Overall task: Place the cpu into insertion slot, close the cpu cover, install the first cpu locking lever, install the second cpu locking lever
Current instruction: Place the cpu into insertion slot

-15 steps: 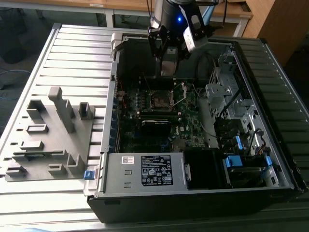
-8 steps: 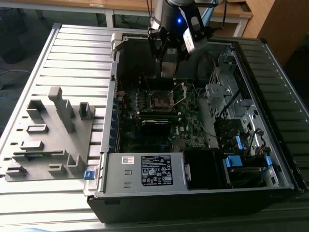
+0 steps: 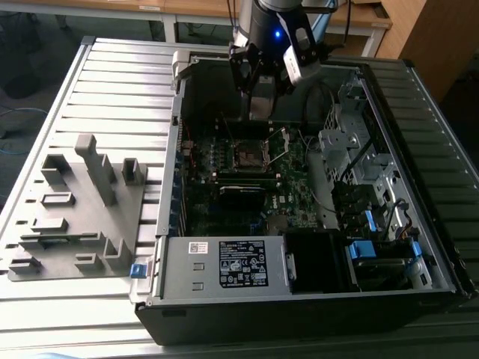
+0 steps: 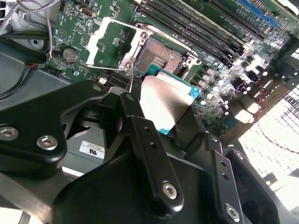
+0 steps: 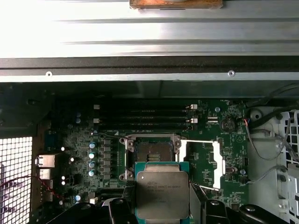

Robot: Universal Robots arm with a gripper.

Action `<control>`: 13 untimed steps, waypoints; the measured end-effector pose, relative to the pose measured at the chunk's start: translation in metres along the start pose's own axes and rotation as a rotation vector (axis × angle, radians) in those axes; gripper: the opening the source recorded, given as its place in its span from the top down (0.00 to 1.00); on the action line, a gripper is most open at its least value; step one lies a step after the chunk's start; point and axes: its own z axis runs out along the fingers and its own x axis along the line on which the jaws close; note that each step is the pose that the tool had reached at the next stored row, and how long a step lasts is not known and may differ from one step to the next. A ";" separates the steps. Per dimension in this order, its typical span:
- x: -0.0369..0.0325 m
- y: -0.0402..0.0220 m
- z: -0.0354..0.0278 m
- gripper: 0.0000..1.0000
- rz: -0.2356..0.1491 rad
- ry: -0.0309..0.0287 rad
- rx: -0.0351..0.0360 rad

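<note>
Your tool [image 3: 262, 105] points down into the open case [image 3: 299, 321], clamped on the cpu [image 5: 162, 193].
The flat grey-metal chip hangs clear of the dark square insertion slot [image 5: 153, 154]; the thin silver cpu cover [image 5: 218, 163] lies open beside it.

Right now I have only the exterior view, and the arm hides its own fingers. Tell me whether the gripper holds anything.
Observer: In both wrist views the gripper is shut on the cpu, gripped by its edges with the metal top showing.
Operator: Check the insertion slot for me.
Observer: In the first wrist view the insertion slot is empty, with its dark contact field bare. The cpu is not seated in it.
Operator: Report the cpu cover.
Observer: The cpu cover is swung open and lies beside the slot, not over it.
</note>
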 end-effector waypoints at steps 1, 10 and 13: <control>0.0000 -0.0001 0.0007 0.46 0.000 0.0000 0.0000; 0.0000 -0.0002 0.0024 0.46 0.000 0.0000 0.0000; 0.0000 -0.0004 0.0039 0.46 0.000 0.0000 0.0000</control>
